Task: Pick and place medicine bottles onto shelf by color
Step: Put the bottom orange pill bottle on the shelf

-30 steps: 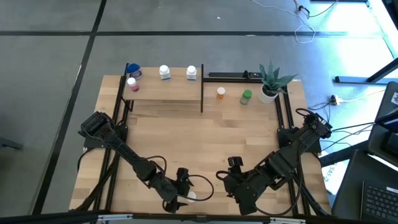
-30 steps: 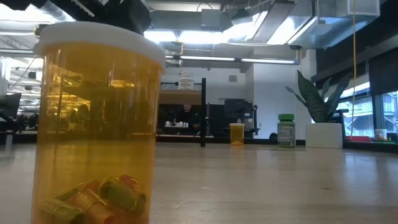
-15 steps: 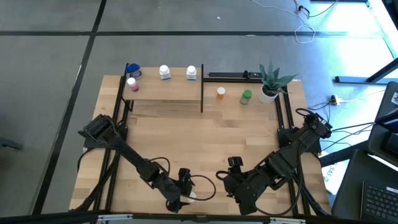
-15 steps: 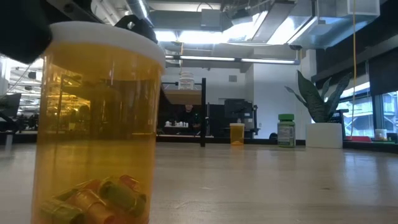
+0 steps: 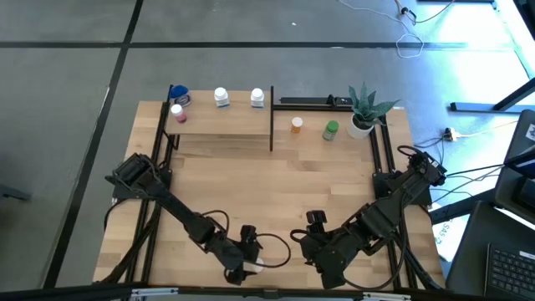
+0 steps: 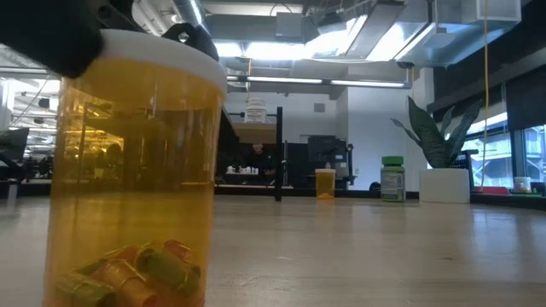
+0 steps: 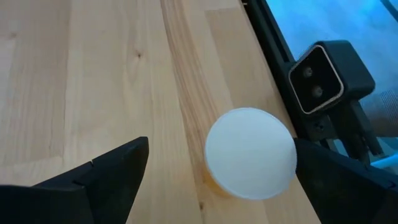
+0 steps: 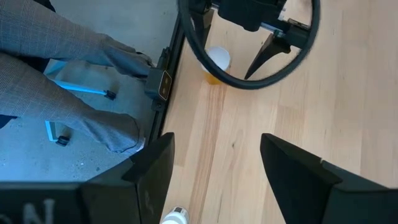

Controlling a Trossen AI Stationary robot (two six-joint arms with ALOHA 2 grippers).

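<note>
An orange medicine bottle [image 6: 132,170] with a white cap [image 7: 250,152] stands upright on its base on the table near the front edge. My left gripper [image 7: 221,144] is open, with one finger on each side of the cap at cap height. I cannot tell whether either finger touches it. My right gripper [image 5: 322,261] hangs open above the table to the right, holding nothing. The shelf [image 5: 219,123] at the far left carries a blue bottle [image 5: 180,97], a pink bottle [image 5: 176,113] and two white bottles [image 5: 221,98].
An orange bottle [image 5: 297,125] and a green bottle [image 5: 331,130] stand on the table beside a potted plant [image 5: 364,109] at the far right. A small camera [image 7: 320,78] sits at the front edge, close to the near bottle. A person's legs [image 8: 62,74] show beyond that edge.
My left gripper has sunk a little, so that its fingers now flank the near orange bottle's cap. It stays open. The bottle has not moved.
</note>
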